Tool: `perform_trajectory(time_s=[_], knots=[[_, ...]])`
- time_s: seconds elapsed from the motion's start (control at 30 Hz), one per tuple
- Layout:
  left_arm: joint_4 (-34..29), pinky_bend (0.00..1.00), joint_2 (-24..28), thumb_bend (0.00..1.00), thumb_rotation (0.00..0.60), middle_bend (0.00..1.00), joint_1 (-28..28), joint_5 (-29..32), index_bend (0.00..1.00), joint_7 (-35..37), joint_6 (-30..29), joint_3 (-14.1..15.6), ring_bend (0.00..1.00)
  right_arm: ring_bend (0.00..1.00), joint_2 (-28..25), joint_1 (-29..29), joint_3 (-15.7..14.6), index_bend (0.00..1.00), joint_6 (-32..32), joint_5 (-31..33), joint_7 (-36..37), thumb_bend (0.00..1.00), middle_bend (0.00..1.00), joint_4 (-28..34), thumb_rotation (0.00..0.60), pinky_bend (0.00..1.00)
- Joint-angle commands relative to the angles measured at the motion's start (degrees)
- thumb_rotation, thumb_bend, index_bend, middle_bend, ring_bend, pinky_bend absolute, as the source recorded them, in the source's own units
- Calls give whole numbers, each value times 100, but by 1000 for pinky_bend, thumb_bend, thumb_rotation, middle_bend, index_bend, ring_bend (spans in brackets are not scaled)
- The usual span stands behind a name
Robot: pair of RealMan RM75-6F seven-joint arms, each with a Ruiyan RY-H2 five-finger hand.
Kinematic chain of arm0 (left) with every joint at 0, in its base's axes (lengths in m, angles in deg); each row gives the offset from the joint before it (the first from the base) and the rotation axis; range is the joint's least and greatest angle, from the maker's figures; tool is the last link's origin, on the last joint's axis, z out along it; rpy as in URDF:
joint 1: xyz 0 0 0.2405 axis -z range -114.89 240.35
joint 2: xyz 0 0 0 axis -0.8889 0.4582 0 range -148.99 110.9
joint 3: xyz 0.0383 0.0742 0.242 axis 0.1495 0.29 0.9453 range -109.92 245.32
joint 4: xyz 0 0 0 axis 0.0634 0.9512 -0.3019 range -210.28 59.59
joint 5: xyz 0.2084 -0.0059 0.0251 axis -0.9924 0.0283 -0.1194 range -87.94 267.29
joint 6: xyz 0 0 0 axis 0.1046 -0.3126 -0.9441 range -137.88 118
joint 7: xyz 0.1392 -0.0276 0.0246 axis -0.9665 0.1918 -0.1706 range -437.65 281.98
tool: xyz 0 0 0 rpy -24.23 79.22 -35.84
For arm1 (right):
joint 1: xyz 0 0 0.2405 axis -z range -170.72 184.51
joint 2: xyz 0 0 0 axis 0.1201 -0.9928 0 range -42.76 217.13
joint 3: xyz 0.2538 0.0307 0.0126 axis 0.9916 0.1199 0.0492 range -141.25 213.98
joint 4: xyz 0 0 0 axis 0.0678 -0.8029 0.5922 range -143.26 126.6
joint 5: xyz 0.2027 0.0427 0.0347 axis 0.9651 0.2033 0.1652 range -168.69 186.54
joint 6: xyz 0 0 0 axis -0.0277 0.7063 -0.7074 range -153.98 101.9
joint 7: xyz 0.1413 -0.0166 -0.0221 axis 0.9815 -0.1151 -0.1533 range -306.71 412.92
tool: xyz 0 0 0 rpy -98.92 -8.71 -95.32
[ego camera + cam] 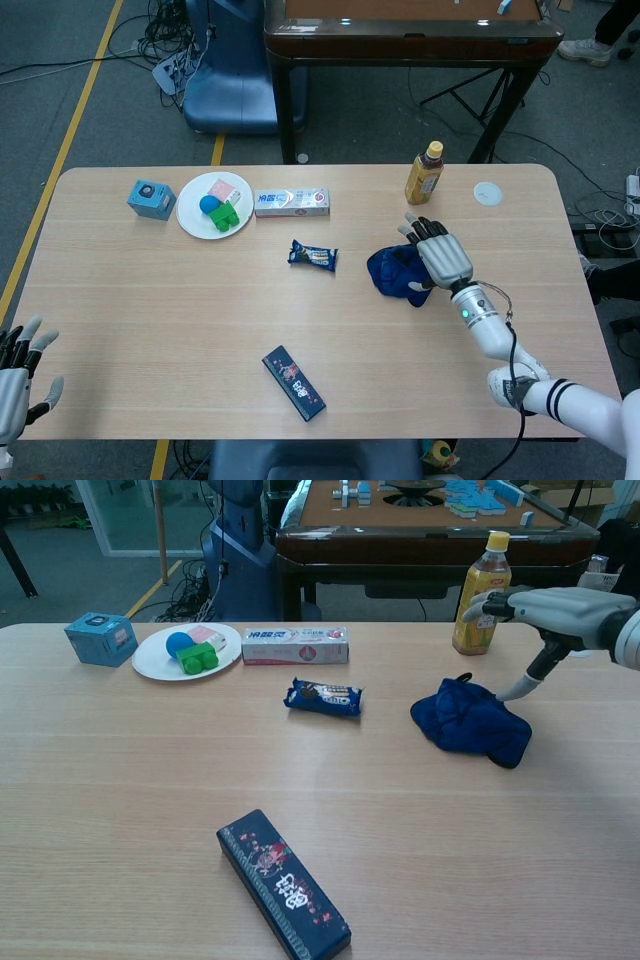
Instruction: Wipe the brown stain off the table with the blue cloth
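Note:
The blue cloth (396,272) (468,723) lies crumpled on the table, right of centre. My right hand (440,255) (545,610) hovers just above and to the right of it, fingers stretched out and holding nothing. Its thumb reaches down toward the cloth's right edge; I cannot tell whether it touches. My left hand (18,375) sits at the table's near left corner, fingers spread, and shows only in the head view. I see no brown stain in either view.
A tea bottle (424,173) (482,580) stands behind the cloth, a white disc (487,193) to its right. A snack packet (313,256) (324,697) lies left of the cloth. Further left are a toothpaste box (291,203), a white plate (185,205) and a blue box (151,198). A dark box (294,382) (284,885) lies near the front edge.

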Motion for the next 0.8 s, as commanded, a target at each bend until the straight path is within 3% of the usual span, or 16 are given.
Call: perform_trajectory(time_s=[0.03, 0.2, 0.33, 0.57, 0.8], knots=[[-5, 0, 4, 335, 600, 0, 5, -3, 195, -3, 3, -2, 49, 0, -256, 122, -31, 0, 196, -127, 74, 74, 0, 273, 600, 91], [4, 0, 16, 335, 600, 0, 0, 8, 195, 28, -27, -20, 49, 0, -670, 420, -155, 0, 680, -336, 41, 85, 2, 735, 600, 91], [27, 0, 21, 335, 600, 0, 16, 18, 195, 61, -18, -38, 49, 20, -1030, 773, -300, 0, 1148, -500, 68, 159, 84, 1107, 600, 95], [63, 0, 1, 335, 600, 0, 72, -31, 195, 104, 2, -58, 49, 89, -1774, 1475, -594, 39, 1960, -770, 110, 160, 171, 1792, 600, 119], [125, 0, -46, 335, 600, 0, 119, -66, 195, 128, 36, -58, 49, 102, -2123, 2157, -917, 78, 2715, -1132, 351, 159, 200, 2054, 600, 130]])
